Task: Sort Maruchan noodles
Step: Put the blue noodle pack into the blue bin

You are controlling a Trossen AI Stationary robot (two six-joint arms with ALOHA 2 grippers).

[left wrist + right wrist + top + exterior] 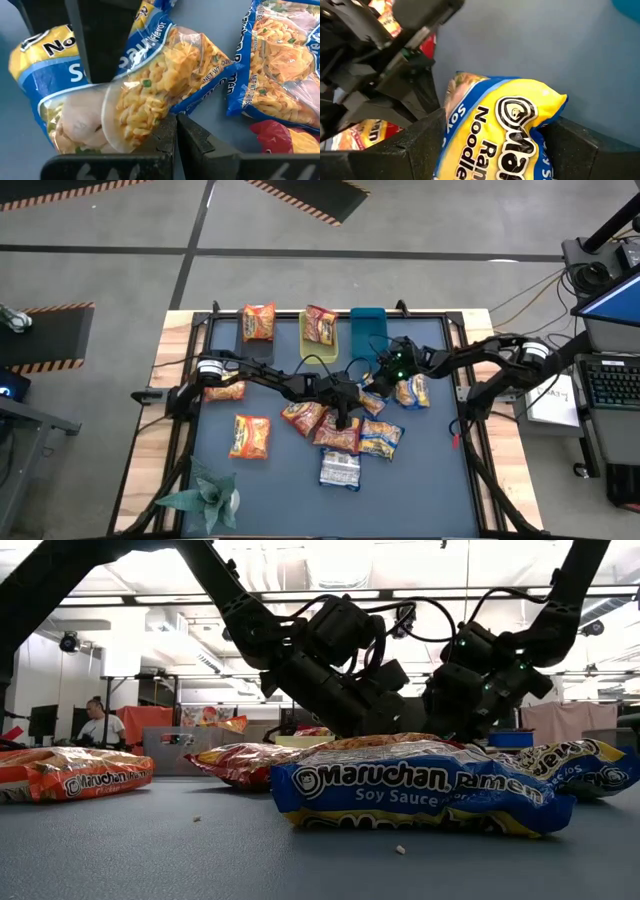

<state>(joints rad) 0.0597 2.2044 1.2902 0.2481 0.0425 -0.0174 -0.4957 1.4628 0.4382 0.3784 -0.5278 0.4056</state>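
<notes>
R gripper (492, 145) sits wide at table centre, fingers (420, 145) either side of a blue-yellow packet (505, 130), end-on; pads look near or just touching the wrap, grip not yet sure. L gripper (175, 145) is pinched shut, empty, just beside the same packet in the pile.

Rest of the packets: loose heap at centre, 1 orange (250, 436) toward 8 o'clock, silvery one (340, 470) at 6, another orange by the L arm at 9. 2 already sit in the bins at 12: grey bin (256, 345), yellow bin (318, 348); blue bin (367, 330) holds none.

Handling, as judged: light, crinkly, slick film; brittle noodle block inside, so squeeze gently. Best hold is across the short width at the block, not the loose sealed end, which would likely slip.
</notes>
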